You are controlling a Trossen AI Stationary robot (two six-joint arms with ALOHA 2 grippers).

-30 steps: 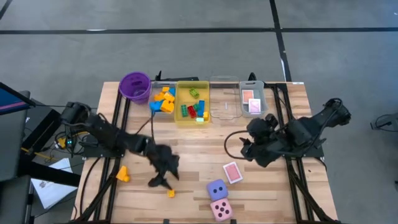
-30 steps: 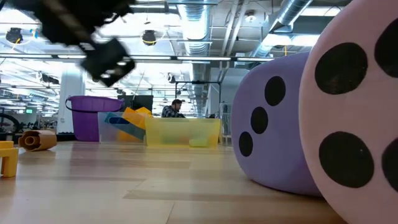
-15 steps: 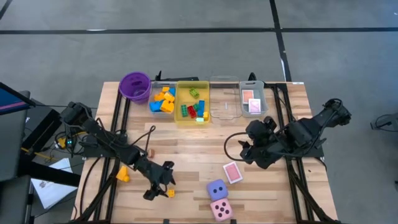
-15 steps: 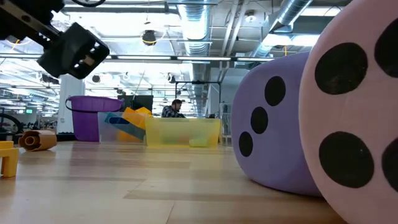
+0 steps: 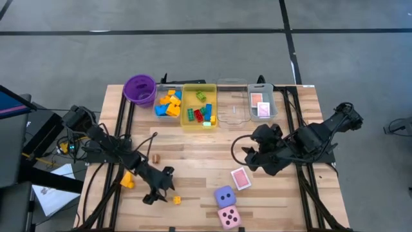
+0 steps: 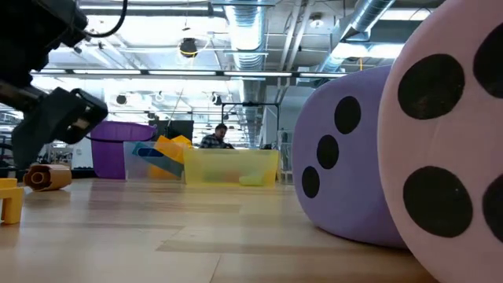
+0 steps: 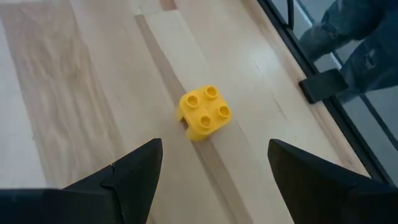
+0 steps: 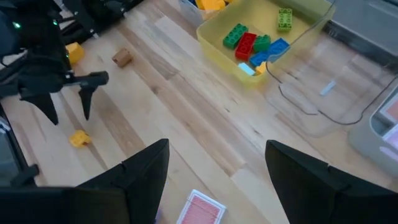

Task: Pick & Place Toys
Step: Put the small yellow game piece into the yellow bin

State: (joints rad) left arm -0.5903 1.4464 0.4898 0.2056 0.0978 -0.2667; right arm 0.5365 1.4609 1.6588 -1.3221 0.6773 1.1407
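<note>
My left gripper hangs open low over the table's near left part. A small yellow brick lies on its underside, studs up, just ahead of the fingertips and untouched; the high view shows this yellow brick too. An orange brick rests left of that gripper. Toward the right, my right gripper is raised and open, with nothing between its fingers. Near it lie a pink-backed card, a purple die and a pink die.
At the far edge stand a purple cup, a clear tray of bricks, a yellow tray of bricks, a clear tray and a tray with cards. A small brown roll lies mid-left.
My left gripper has gone down and toward the table's near left, still open, and now hangs close to the yellow brick. No toy has moved.
</note>
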